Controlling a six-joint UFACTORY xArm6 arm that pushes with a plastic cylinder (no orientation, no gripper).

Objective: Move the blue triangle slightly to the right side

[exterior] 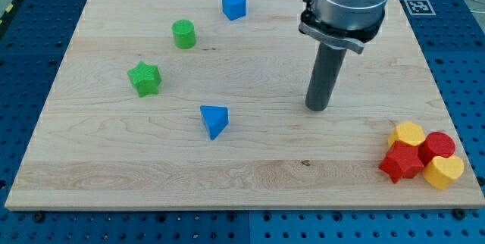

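Observation:
The blue triangle lies on the wooden board a little left of the view's centre. My tip rests on the board well to the triangle's right and slightly higher in the view, apart from every block. The rod rises from it to the arm's grey body at the view's top right.
A blue cube sits near the view's top. A green cylinder and a green star lie at the left. At the bottom right a cluster holds a yellow hexagon, a red cylinder, a red star and a yellow heart.

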